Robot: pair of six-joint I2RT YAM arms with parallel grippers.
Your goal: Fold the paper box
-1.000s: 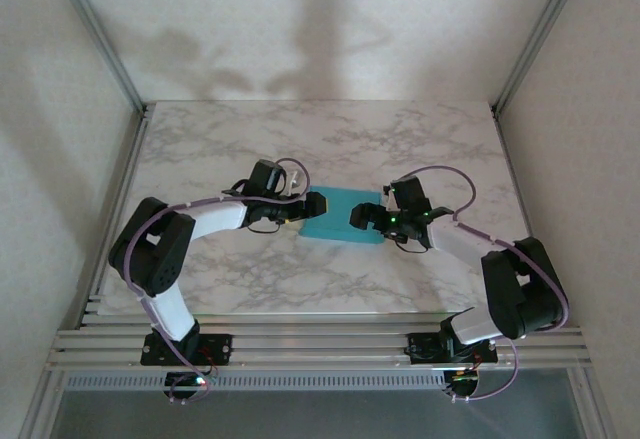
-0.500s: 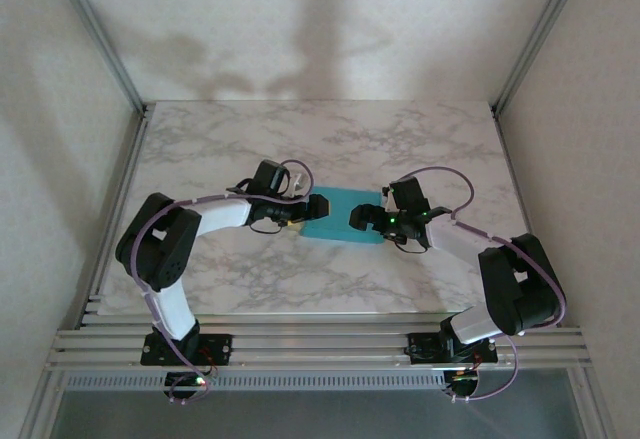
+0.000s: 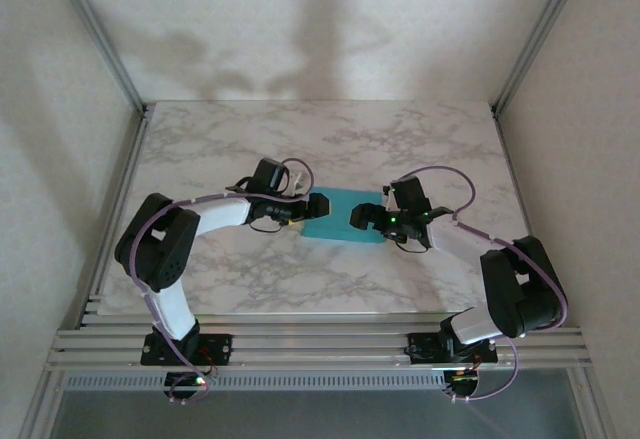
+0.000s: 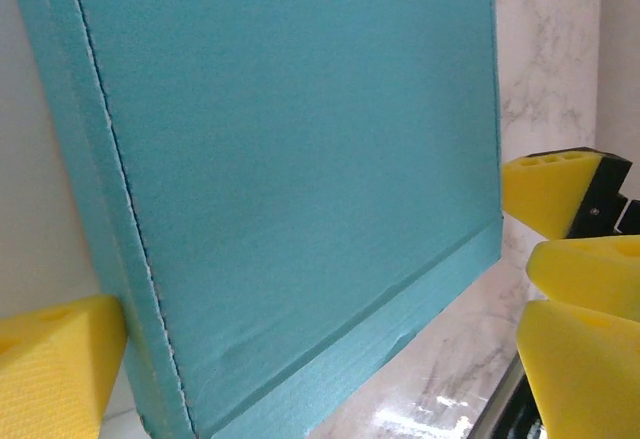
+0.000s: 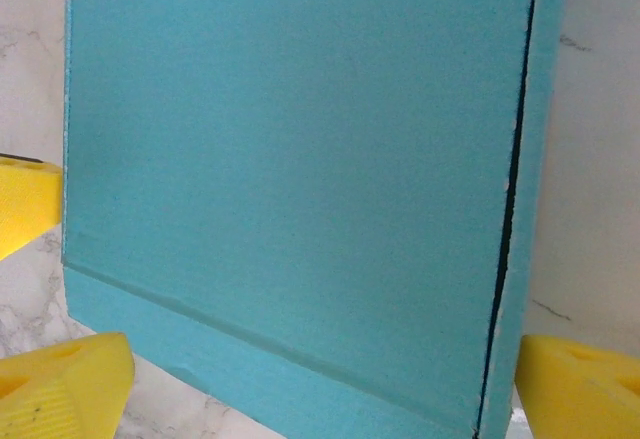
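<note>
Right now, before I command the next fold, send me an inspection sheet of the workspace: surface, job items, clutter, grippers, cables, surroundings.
Surface: white-and-grey marbled tabletop, flat, no spills seen.
Job's things: turquoise thin-card paper box, a shallow rectangle lying flat mid-table, turquoise face up, with creased strips along its edges.
Clutter: nothing seen.
Grippers: left gripper open at the box's left end; right gripper open at its right end. On both, the yellow foam fingers straddle the box; contact cannot be told.
Cables: purple cables loop along both arms, off the box.
Surroundings: aluminium frame rails at the near edge, plain white walls.
</note>
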